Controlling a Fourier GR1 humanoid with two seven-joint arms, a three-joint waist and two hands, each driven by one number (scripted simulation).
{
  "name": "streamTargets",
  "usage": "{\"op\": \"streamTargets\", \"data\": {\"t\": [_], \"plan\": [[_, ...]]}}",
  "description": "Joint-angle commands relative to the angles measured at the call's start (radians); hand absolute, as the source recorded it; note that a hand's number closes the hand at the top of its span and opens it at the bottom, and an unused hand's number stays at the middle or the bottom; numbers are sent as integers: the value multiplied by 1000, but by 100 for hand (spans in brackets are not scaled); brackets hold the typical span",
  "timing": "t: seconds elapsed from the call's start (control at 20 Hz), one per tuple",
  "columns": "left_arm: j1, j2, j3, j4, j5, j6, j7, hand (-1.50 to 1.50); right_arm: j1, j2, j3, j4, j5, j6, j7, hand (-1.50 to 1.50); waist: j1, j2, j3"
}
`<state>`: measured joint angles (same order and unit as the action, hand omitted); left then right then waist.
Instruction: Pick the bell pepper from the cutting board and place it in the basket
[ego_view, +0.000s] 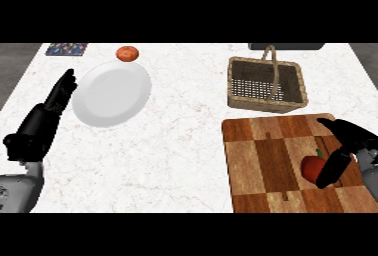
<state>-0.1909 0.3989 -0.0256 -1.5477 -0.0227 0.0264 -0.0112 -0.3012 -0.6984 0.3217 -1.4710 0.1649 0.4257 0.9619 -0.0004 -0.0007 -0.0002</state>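
Cutting board (273, 165) sits at the table's (184, 150) near right edge, basket (266, 85) just behind it, bare marble between. Right robot hand (341, 150) curls round the red bell pepper (313, 167) on the board's right side. Left robot hand (44, 117) rests spread at left, beside the white plate (112, 94).

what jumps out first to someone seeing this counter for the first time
The right hand curls around a red bell pepper on the wooden cutting board at lower right. Just behind the board stands an empty wicker basket. To the left lies a white plate, with the open left hand beside it.
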Motion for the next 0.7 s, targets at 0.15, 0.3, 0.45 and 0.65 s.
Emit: {"op": "streamTargets", "data": {"t": [0.15, 0.3, 0.45, 0.65], "plan": [[-30, -45, 27, 78, -31, -30, -43, 0, 24, 114, -31, 43, 125, -20, 19, -150, 1, 1, 0], [14, -17, 74, 11, -11, -72, -30, 0, 63, 90, -82, 13, 111, 46, 3, -150, 1, 0, 0], [26, -27, 75, 43, -31, -84, -95, 0, 57, 155, -63, 14, 154, 24, 44, -150, 2, 1, 0], [-7, -49, 63, -18, -62, -68, 25, 0, 78, 176, -87, 79, 209, 13, -16, -150, 3, 0, 0]]}}
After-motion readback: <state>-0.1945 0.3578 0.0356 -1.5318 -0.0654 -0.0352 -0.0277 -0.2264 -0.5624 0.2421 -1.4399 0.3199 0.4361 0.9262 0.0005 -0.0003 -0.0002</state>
